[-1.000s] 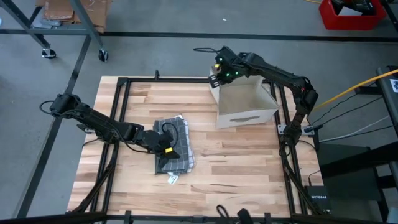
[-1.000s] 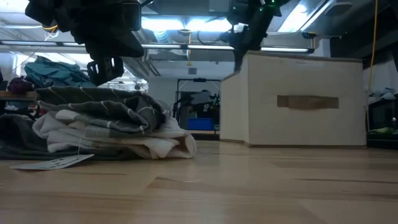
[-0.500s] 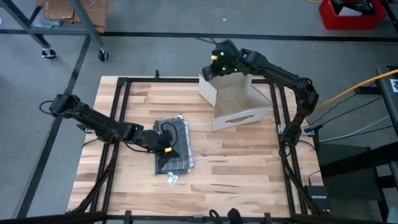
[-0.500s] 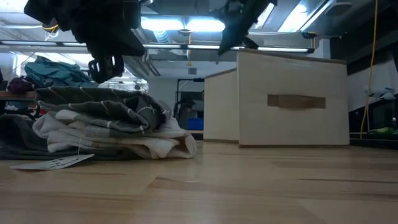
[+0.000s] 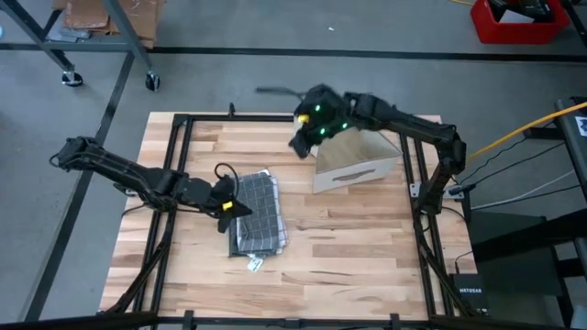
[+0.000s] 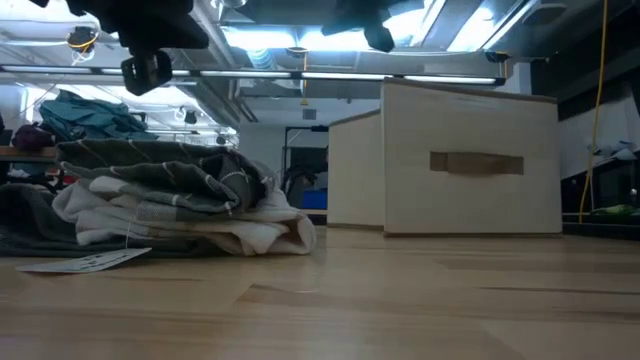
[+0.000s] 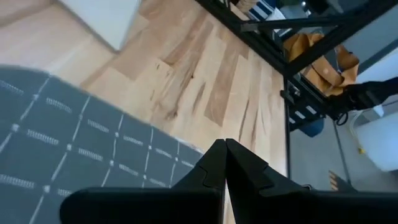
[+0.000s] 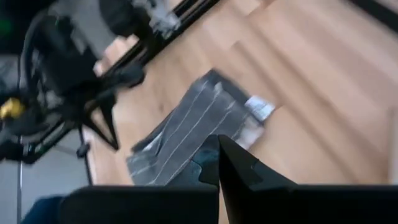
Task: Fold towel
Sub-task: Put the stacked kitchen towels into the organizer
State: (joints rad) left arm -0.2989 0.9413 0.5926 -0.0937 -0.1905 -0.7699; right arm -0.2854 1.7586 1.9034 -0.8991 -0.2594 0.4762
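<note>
Grey checked towel, one, folded; one beige box

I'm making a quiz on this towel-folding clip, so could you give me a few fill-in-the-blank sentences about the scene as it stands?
1. The folded towel is dark grey with a pattern of pale ____.
2. The white tag lies on the ____ beside the towel.
3. The fingers of the left gripper are ____.
4. The right gripper hangs at a corner of the beige ____.

Missing words: lines; table; shut; box
</note>
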